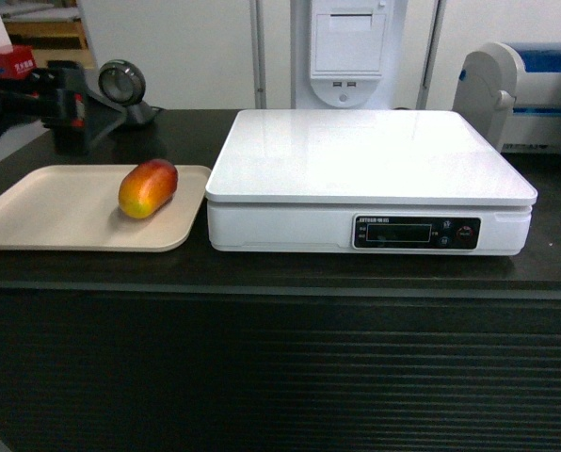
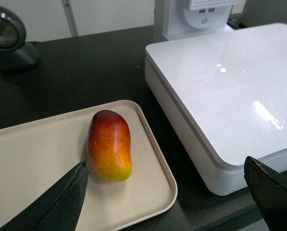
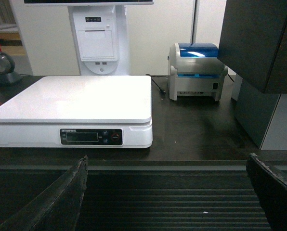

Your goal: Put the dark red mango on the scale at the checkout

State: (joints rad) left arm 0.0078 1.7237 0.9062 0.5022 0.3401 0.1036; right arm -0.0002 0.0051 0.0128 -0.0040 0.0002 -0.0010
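The left gripper [image 2: 165, 192] hung with jaws wide, empty, above the beige tray [image 2: 32, 154]; the right gripper [image 3: 167, 192] was likewise spread. The dark red mango [image 1: 148, 188] lay on the tray, beside the bare scale [image 1: 365, 155] on the checkout [image 1: 280, 377].

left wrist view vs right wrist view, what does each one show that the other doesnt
The left wrist view shows the whole mango lying on the beige tray, beside the scale, with the open left gripper hovering near it.

The right wrist view shows the scale's black display panel, the blue-topped printer, the counter's ribbed front, and the open right gripper, holding nothing.

Both show the white scale with nothing on it, the dark counter top, the round black scanner at the back, and the white terminal stand.
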